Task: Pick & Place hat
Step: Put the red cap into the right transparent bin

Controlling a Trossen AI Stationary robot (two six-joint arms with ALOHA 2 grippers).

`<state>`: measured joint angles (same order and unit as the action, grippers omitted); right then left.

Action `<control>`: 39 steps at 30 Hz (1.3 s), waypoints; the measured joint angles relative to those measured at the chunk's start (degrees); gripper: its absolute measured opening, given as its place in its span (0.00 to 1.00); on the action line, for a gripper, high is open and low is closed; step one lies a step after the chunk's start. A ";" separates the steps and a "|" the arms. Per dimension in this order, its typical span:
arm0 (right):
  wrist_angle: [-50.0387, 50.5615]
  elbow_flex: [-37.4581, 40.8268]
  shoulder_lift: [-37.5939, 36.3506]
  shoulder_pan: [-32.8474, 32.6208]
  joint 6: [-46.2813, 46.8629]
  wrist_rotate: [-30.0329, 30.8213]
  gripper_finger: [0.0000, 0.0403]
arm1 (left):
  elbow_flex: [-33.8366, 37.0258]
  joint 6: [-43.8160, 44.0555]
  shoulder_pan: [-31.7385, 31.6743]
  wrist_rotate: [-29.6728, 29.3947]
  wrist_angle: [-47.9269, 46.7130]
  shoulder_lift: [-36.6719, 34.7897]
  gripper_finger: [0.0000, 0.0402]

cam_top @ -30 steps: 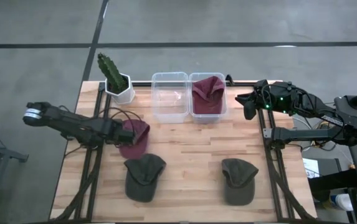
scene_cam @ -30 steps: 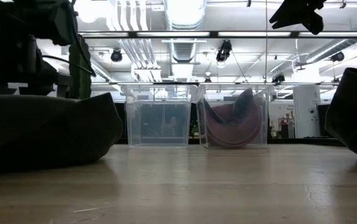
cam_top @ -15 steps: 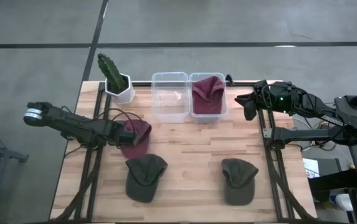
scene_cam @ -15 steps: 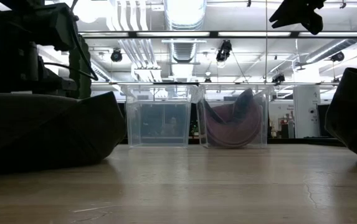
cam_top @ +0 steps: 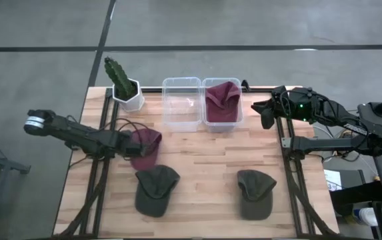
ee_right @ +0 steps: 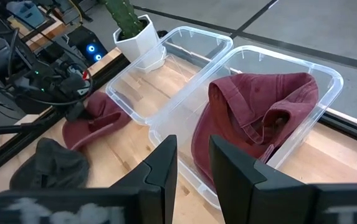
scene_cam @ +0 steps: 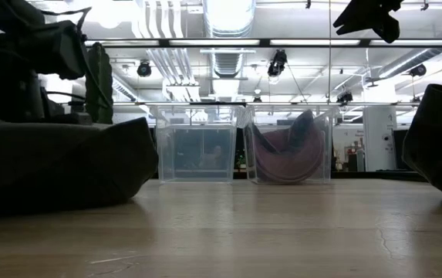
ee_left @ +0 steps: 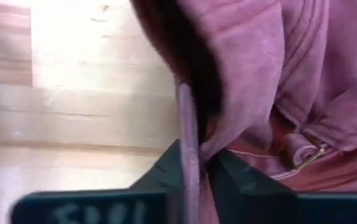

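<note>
A maroon hat [cam_top: 147, 147] lies on the wooden table [cam_top: 197, 160], left of the middle, with my left gripper [cam_top: 129, 142] shut on its left edge. Another maroon hat [cam_top: 222, 100] lies in the right of two clear bins at the far edge. The left bin [cam_top: 181, 103] holds nothing. My right gripper [cam_top: 265, 111] hangs open above the table's far right corner, with nothing between its fingers [ee_right: 228, 165]. My left gripper pinches a thin edge of the maroon hat [ee_left: 188, 121] between its two fingers [ee_left: 231, 177]. It comes at the hat from the table's left side. The cloth bulges out just beyond the fingers, and the hat lies on the table.
Two dark green hats [cam_top: 156, 191] [cam_top: 256, 194] lie near the front edge. A cactus in a white pot [cam_top: 125, 87] stands at the far left corner. Bare wood lies between the two green hats and in front of the bins.
In the low view my left arm has shifted and tipped a little at the maroon hat. The hat stays on the table, its left side drawn in slightly.
</note>
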<state>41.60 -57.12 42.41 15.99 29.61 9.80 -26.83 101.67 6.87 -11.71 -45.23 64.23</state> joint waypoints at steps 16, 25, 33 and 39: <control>0.00 0.00 -0.02 -0.01 0.33 0.00 0.22 | -7.41 -1.06 0.04 -9.83 -10.48 -2.20 0.04; 0.00 0.00 -0.02 0.00 0.41 0.00 0.22 | -23.05 -1.07 0.11 -18.79 -29.63 -3.26 0.03; -0.15 0.00 -0.02 0.00 0.39 0.02 0.22 | -36.13 -2.34 0.20 -21.70 -40.07 -3.26 0.03; -0.20 0.00 -0.02 0.00 0.39 0.03 0.22 | -44.15 -4.46 0.20 -21.13 -44.77 -3.41 0.03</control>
<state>41.41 -57.12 42.39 15.99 30.00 9.83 -70.98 97.21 7.07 -32.84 -90.00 60.82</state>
